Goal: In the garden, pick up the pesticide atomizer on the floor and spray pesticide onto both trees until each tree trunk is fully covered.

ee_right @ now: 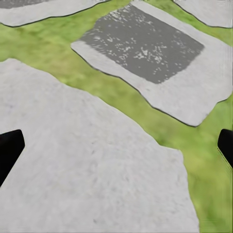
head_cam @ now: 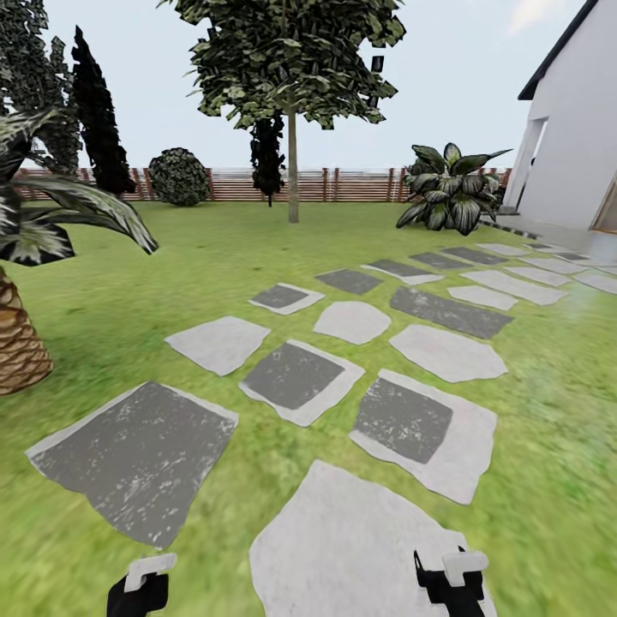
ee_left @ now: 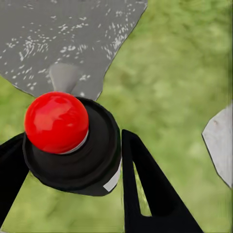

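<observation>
Left jaws (ee_left: 73,160) gripping red-capped atomizer (ee_left: 63,136)

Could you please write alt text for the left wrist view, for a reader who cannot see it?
The left gripper holds the pesticide atomizer, a black canister with a round red cap, between its black fingers. Below lie green grass lawn and a dark grey stepping stone.

Open green grass lawn (head_cam: 214,248) with flat grey stepping stones (head_cam: 296,377) lies unobstructed up to the pale-trunked broad-crowned tree (head_cam: 292,163). Left of that tree, nearer the camera, a short scaly-trunked palm (head_cam: 17,334) intrudes. Right of it stand a broad-leaved dark shrub (head_cam: 450,193) and a white house wall (head_cam: 570,128). Behind it runs the reddish-brown slatted wooden fence (head_cam: 360,184).
</observation>
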Tool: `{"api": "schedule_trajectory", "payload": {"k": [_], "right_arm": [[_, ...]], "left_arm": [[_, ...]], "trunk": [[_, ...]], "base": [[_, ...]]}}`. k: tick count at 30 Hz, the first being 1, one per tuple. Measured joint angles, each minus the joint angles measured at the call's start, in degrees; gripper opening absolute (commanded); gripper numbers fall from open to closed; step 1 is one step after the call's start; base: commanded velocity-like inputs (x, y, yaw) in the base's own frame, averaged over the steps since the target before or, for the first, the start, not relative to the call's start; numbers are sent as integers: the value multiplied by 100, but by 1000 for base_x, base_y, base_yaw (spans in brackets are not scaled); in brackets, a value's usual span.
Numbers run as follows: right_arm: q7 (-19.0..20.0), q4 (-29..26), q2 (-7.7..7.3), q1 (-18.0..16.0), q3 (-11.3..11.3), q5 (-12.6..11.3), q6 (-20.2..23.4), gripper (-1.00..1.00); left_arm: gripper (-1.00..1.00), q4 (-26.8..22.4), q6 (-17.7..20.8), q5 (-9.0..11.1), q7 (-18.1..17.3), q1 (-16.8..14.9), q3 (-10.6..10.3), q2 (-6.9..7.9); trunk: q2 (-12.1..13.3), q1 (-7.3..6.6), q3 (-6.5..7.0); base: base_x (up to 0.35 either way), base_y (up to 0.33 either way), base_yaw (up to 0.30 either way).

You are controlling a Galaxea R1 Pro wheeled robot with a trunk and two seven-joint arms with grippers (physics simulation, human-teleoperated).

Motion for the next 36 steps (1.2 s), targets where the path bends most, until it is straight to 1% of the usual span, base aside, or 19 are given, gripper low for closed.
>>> {"api": "schedule_trajectory", "payload": {"k": [36], "right_arm": [[9,3,0,0,0,9,0,100]], "left_arm": [[-100,2,0,8,0,-1,-2,-2]], "trunk": [[0,0,0]], "base": [[295,-169,0]]}}
